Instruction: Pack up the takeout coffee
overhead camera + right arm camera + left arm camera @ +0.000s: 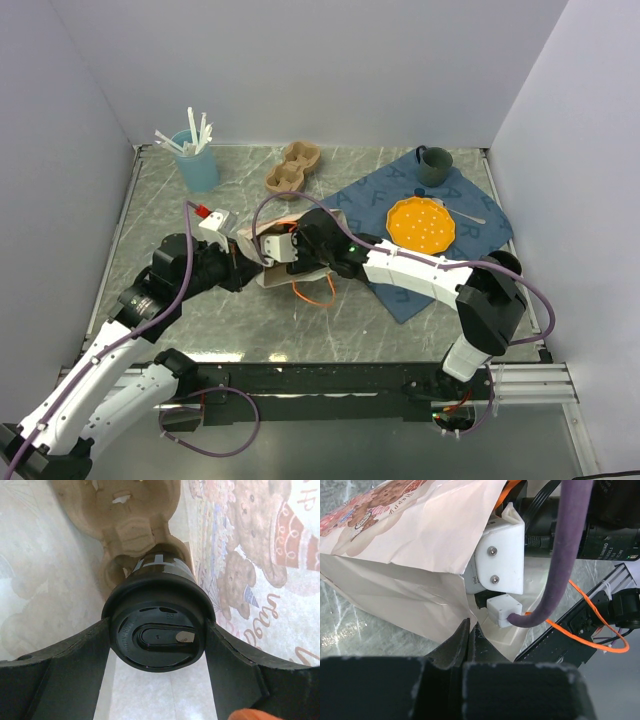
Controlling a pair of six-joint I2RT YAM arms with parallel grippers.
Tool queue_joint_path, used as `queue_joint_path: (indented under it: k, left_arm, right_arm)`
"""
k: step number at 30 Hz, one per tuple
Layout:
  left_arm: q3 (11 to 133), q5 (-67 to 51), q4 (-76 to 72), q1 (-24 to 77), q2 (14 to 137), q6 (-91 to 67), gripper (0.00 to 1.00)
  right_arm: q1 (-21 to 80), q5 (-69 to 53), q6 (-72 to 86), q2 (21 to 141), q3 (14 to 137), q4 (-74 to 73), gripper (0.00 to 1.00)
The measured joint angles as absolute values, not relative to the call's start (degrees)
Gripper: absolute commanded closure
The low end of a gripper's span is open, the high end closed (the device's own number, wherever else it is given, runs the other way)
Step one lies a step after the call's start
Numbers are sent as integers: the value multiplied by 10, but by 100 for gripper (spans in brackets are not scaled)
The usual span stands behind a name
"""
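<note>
The left claw [470, 639] is pinched shut on the rim of the paper bag [410, 545], which stands upright mid-table [200, 325], likely to keep the mouth gaping. The right claw [157, 647], reached inside, is clamped around the takeout coffee [157, 625] at its lid, its base toward a cardboard carrier [120, 515].

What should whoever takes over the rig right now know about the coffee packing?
Left gripper: shut on the mouth edge of the paper bag, holding it open.
Right gripper: closed on the takeout coffee at its lid, reached inside the bag.
Done: the cup is gripped and brought into the bag.
Left: set it down, open the right gripper, back that arm out, then probably release the bag.
</note>
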State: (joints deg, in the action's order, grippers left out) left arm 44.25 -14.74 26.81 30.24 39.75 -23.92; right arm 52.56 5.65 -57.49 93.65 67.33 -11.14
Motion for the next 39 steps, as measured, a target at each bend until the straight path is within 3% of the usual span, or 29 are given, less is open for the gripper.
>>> queue_joint_path:
  k: [39]
  left_arm:
    - [439, -147, 286, 302, 390, -283, 99]
  right_arm:
    - [526, 36, -519, 953, 660, -69, 53]
